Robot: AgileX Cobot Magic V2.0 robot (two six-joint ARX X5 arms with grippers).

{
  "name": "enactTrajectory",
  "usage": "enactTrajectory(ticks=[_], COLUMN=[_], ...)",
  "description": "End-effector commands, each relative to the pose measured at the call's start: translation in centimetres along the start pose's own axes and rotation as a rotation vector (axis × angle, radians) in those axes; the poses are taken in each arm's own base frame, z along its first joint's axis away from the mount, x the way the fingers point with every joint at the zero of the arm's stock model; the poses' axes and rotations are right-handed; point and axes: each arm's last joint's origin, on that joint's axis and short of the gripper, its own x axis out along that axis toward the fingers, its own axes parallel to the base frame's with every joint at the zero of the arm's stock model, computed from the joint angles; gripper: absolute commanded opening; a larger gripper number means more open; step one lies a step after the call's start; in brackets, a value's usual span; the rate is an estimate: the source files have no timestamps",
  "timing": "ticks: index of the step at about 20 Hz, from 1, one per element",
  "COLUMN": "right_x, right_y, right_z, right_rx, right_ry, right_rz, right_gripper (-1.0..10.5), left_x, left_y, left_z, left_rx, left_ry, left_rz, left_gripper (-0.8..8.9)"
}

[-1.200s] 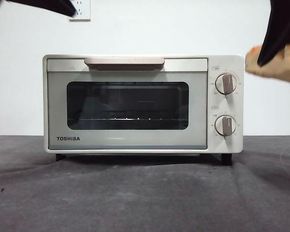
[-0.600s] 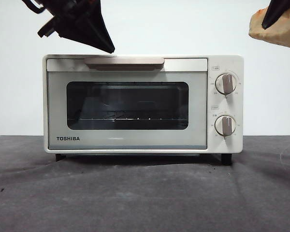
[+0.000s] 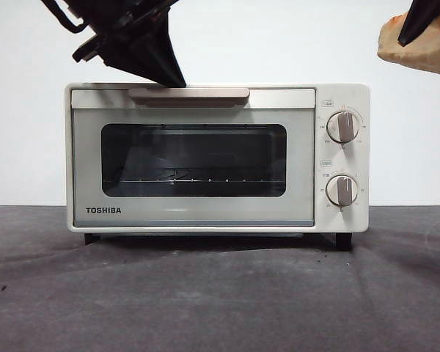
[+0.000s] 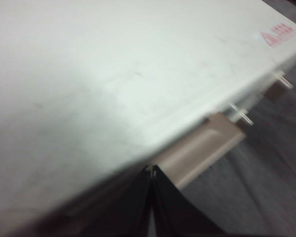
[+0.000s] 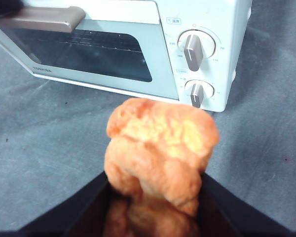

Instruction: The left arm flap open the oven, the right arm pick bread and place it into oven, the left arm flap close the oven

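Bread [image 5: 160, 163] sits clamped between the jaws of the right gripper [image 5: 155, 197], held high in the air, with the oven [image 3: 205, 158] below and to one side of it. Its door is closed, on the dark bench [image 3: 220, 293]. Left gripper [image 4: 152, 170] has its jaws pressed together, empty, its tip at the top edge of the oven, just beside the handle [image 4: 200, 150].

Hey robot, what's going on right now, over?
Left gripper shut, tip at the oven's handle. Right gripper shut on bread, held high beside oven. Oven door not yet open. Nothing blocking.
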Motion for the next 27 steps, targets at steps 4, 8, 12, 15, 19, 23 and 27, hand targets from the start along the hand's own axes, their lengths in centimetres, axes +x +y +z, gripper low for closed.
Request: enactTrajectory(ticks=[4, 8, 12, 15, 19, 23, 27], right_x=[-0.3, -0.3, -0.3, -0.3, -0.3, -0.3, -0.3], right_y=[0.3, 0.3, 0.3, 0.3, 0.3, 0.3, 0.3], right_z=[0.5, 0.5, 0.5, 0.5, 0.5, 0.5, 0.5], right_rx=[-0.016, -0.019, -0.027, -0.035, -0.039, -0.042, -0.041], right_ry=[-0.022, -0.022, -0.024, -0.024, -0.024, -0.021, -0.014], right_rz=[0.015, 0.015, 0.016, 0.016, 0.016, 0.015, 0.027], right_gripper=[2.1, 2.1, 2.1, 2.1, 2.1, 2.1, 2.1], left_x=[0.9, 0.8, 0.5, 0.3, 0.2, 0.3, -0.8], left_y=[-2.2, -4.0, -5.5, -6.2, -6.7, -6.8, -6.0], left_z=[-1.5, -2.7, -4.0, -4.4, -4.7, -4.4, -3.4], left_rx=[0.035, 0.052, 0.056, 0.05, 0.035, 0.033, -0.004], left_ry=[0.152, 0.268, 0.385, 0.427, 0.452, 0.421, 0.334], left_rz=[-0.056, -0.095, -0.12, -0.13, -0.134, -0.139, -0.123], left_gripper=[0.16, 0.16, 0.16, 0.15, 0.16, 0.16, 0.16])
